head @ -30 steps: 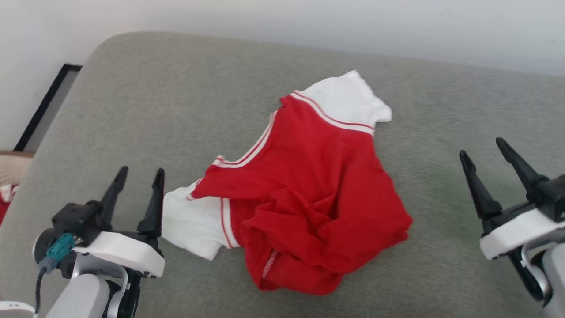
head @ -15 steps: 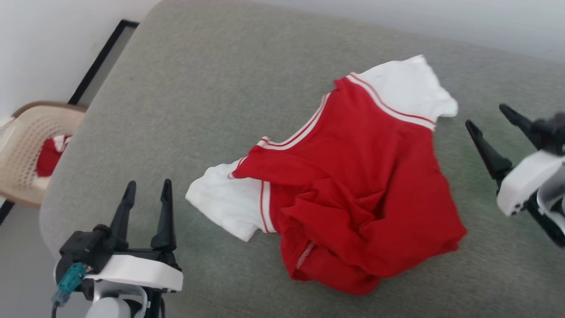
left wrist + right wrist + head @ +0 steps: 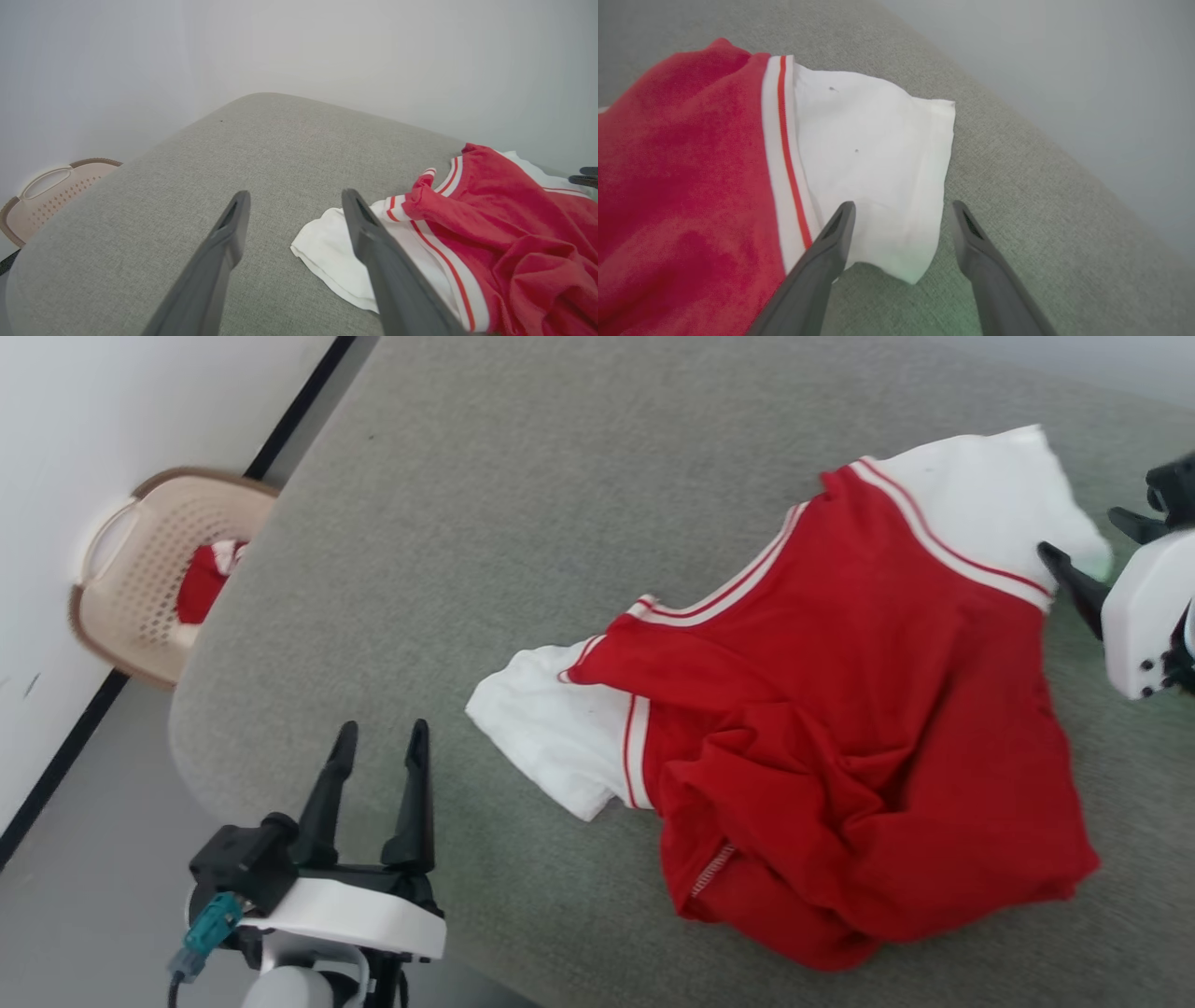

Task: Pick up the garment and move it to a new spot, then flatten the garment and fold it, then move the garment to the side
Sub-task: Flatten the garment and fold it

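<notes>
Left tool point(image 3: 384, 733): is hovering at the lower left of the head view, jaws standing wide with nothing between them, apart from the nearer white sleeve point(image 3: 551, 747).
Garment point(image 3: 859, 709): is lying crumpled from centre to right on the padded surface point(image 3: 523, 504), its red body bunching at the lower right.
Right tool point(image 3: 1081, 532): is reaching in at the right edge, jaws wide and empty, tips at the hem of the far sleeve point(image 3: 990, 513).
Step, as I judge it: flattening is beginning; the right tool alone should be pinching the far sleeve, then pulling it outward along the surface while the left is staying open.
Surface: grey woven cloth, soft, rounded at the corner.
Room: a beige basket point(image 3: 121, 607) is holding red-and-white cloth at the far left, beside the white wall point(image 3: 112, 411), black skirting point(image 3: 299, 406) and grey floor point(image 3: 93, 859).
</notes>
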Tool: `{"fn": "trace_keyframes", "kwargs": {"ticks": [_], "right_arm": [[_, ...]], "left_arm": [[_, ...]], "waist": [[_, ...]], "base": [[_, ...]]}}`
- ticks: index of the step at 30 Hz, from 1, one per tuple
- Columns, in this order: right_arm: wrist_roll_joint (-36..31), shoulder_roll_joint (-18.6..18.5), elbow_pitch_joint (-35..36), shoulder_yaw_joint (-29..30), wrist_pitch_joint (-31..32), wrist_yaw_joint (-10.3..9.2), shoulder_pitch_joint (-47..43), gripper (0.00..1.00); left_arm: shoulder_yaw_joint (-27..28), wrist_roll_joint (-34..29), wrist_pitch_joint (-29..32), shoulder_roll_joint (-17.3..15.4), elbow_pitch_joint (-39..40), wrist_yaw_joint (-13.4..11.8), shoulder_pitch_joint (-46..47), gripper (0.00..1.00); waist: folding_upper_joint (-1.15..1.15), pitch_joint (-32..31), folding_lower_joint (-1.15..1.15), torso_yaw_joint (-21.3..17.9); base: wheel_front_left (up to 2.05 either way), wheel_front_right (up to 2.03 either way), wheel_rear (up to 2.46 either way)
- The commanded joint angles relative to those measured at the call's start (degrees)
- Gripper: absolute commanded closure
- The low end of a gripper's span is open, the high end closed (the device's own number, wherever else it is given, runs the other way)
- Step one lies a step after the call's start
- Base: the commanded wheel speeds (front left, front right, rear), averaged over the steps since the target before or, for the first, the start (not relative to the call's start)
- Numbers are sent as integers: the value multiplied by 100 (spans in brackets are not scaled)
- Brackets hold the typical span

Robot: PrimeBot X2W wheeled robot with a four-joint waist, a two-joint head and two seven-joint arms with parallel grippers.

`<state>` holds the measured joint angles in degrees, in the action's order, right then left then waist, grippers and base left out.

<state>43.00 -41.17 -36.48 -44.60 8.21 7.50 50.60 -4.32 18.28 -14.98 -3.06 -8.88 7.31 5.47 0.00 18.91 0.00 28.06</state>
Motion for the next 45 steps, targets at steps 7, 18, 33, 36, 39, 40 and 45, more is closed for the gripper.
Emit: {"fn": "trace_keyframes", "kwargs": {"ticks": [7,18,33,36,39,40,45], "right_arm": [[733,-120,-709,-489,1141,-2,738,0],[1478,-87,-1180,-1317,2774,-1,939,100],[2026,-893,76,-1659,2394,-15,949,100],[2181,-1086,455,-1707,2290,-14,753,100],[2319,-1276,765,-1745,2177,-14,483,100],[2384,-1329,858,-1750,2138,-14,375,100],[2644,-1557,1192,-1747,1917,-14,-267,100]], "left_arm": [[-411,444,-29,11,-47,19,108,0],[-527,689,-28,13,-60,20,160,0],[-22,331,-28,12,-87,20,336,0],[86,235,-29,6,-85,20,335,0],[170,175,-29,-38,-87,21,353,0],[188,167,-29,-50,-89,21,365,0],[270,129,-28,-135,-143,21,394,0]], "waist": [[0,340,0,445],[0,554,0,514],[0,237,0,-477],[0,171,0,-744],[0,110,0,-972],[0,88,0,-1039],[0,-5,0,-1315]], "base": [[0,0,0],[0,0,0],[0,0,0],[0,0,0],[0,0,0],[0,0,0],[0,0,0]]}}
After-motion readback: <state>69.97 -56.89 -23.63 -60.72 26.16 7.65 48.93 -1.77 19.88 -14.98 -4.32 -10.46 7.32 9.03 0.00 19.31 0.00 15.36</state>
